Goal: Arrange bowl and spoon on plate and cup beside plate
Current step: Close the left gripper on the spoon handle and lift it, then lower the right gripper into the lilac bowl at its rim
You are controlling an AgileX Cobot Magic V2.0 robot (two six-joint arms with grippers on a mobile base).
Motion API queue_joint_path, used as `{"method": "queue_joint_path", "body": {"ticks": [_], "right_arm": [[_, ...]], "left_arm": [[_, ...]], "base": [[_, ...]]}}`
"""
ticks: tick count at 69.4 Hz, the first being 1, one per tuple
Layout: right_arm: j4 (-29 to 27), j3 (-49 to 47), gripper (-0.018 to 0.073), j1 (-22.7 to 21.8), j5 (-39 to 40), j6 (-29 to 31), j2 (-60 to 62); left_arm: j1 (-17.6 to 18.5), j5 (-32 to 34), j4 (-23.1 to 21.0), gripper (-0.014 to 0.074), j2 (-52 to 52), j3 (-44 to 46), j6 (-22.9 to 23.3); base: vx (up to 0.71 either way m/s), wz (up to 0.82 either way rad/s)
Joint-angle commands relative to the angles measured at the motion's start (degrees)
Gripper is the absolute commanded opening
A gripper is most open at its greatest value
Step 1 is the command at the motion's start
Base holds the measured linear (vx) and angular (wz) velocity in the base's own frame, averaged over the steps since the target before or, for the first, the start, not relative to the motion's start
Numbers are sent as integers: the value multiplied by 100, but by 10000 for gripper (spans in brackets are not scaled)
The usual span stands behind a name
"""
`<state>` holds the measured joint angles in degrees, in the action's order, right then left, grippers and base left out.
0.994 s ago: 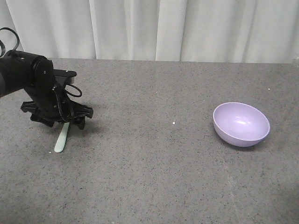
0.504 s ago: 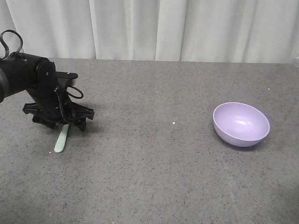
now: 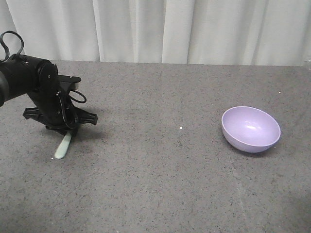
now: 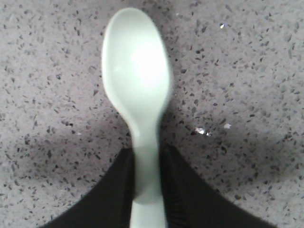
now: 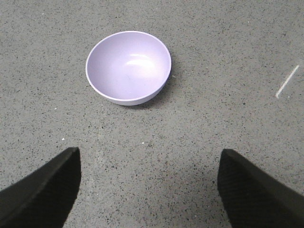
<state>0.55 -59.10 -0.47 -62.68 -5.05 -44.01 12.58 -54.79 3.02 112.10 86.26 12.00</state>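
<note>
The pale mint-green spoon [image 4: 137,80] rests on the grey table at the left, its scoop pointing away from the wrist. My left gripper [image 4: 146,154] is shut on the spoon's handle, with a black finger pressed against each side. From the front, one end of the spoon [image 3: 62,146] sticks out below the left gripper [image 3: 65,130]. The lavender bowl [image 3: 250,128] stands upright and empty at the right. My right gripper [image 5: 149,154] hovers open well short of the bowl [image 5: 128,66], with nothing between its fingers. The plate and the cup are out of view.
The speckled grey table [image 3: 160,160] runs back to white curtains [image 3: 160,29]. A short white mark [image 5: 287,80] lies on the table to the right of the bowl.
The left gripper's fingers have drawn in from either side of the spoon and shut on its handle. The spoon's free end has shifted slightly. The bowl has not moved.
</note>
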Motion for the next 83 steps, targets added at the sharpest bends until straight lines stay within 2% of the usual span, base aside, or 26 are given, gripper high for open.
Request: {"method": "queue_joint_path", "body": {"ticks": [1, 25, 65, 83], "right_arm": [[30, -185, 580, -27, 322, 52, -36], [30, -185, 580, -27, 322, 52, -36], [30, -185, 580, -27, 322, 52, -36], [30, -185, 580, -27, 322, 52, -36]], "left_arm": [[32, -16, 43, -9, -212, 128, 27], [32, -146, 173, -8, -516, 128, 33], [32, -752, 168, -8, -3422, 128, 17], [32, -1121, 168, -8, -4229, 128, -29]], "base": [[0, 0], [0, 0], [0, 0], [0, 0]]}}
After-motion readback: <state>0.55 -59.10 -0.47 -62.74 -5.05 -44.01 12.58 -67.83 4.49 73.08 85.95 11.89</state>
